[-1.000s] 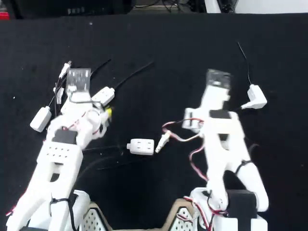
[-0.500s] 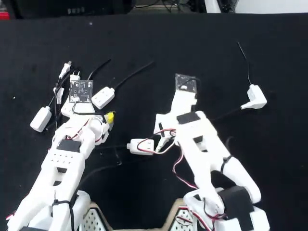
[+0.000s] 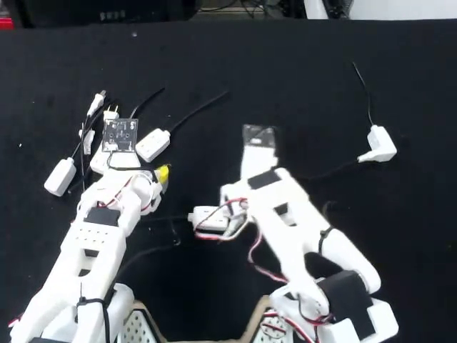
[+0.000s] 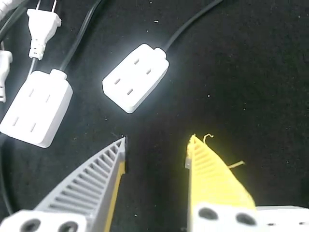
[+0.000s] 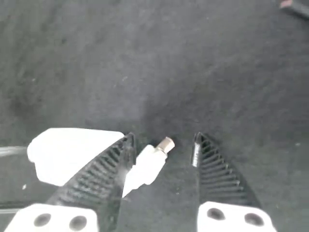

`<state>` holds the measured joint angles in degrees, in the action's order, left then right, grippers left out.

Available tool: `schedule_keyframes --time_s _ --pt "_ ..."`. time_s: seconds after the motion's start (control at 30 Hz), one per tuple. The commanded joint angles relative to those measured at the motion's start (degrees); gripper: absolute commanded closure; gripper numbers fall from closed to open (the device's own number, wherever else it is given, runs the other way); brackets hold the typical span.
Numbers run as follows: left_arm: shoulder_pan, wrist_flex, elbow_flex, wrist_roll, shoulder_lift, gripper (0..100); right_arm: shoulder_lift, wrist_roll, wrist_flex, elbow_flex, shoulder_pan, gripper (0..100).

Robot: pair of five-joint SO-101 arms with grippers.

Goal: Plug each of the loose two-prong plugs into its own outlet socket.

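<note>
Black table [image 3: 300, 64]: the left gripper [image 4: 157, 140] hangs partly open, holding nothing, near two white outlet sockets [image 4: 135, 77] lying slots-up, a two-prong plug [image 4: 42, 24] beyond them. The right gripper [image 5: 164, 137] stands open with a small white plug [image 5: 147, 164] between its fingers, unclamped, beside a third socket [image 5: 72, 152]; another socket with a plug [image 3: 380, 145] already in it lies well apart.

On my left side a white socket block [image 4: 135, 77] lies flat, slots up, on a black cord. A second socket block [image 4: 36, 107] lies just beside it. A white two-prong plug [image 4: 42, 24] lies loose near them. Toward the middle, a third socket block [image 5: 72, 152] has a small white plug [image 5: 149, 162] just beside it, perhaps touching. Another white socket block with a plug [image 3: 382, 145] already in it lies well apart on my right.
</note>
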<state>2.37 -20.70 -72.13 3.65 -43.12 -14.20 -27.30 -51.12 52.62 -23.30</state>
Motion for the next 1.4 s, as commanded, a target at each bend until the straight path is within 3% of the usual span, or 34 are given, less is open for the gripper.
schedule_keyframes --time_s 0.0,0.17,0.27,0.3,0.43,0.67,0.77,0.87,0.97,1.23,1.37 --pt "0.0 0.6 0.2 -0.5 -1.4 80 0.1 -0.4 2.0 0.1 -3.6 81.4" --pt "0.0 0.6 0.0 -0.6 -1.4 80 0.1 -0.3 2.4 0.2 -3.3 83.2" --pt "0.0 0.6 0.0 -0.6 -1.4 80 -0.2 2.2 2.8 -0.1 -0.8 95.0" --pt "0.0 0.6 0.0 -0.6 -1.4 80 -0.4 5.1 3.1 -0.4 0.7 99.2" --pt "0.0 0.6 0.1 -0.7 -1.5 80 -0.4 17.1 2.5 -2.1 8.0 98.9" --pt "0.0 0.6 0.2 -0.7 -1.5 80 0.0 31.6 2.5 -12.6 19.6 98.8" --pt "0.0 0.7 0.2 -0.8 -1.5 80 0.1 40.0 3.1 -16.7 20.0 98.8" --pt "0.0 0.9 0.2 -0.8 -1.5 80 0.2 48.1 5.0 -16.8 16.0 98.6" --pt "-0.1 0.6 0.0 -0.8 -1.5 80 0.1 47.7 5.3 -13.2 10.9 94.7" --pt "-0.1 0.6 0.0 -0.8 -1.5 80 0.1 33.6 5.7 -5.7 7.2 62.9" --pt "-0.1 0.6 0.2 -0.8 -1.5 80 0.0 31.9 5.7 -3.6 7.0 63.2"
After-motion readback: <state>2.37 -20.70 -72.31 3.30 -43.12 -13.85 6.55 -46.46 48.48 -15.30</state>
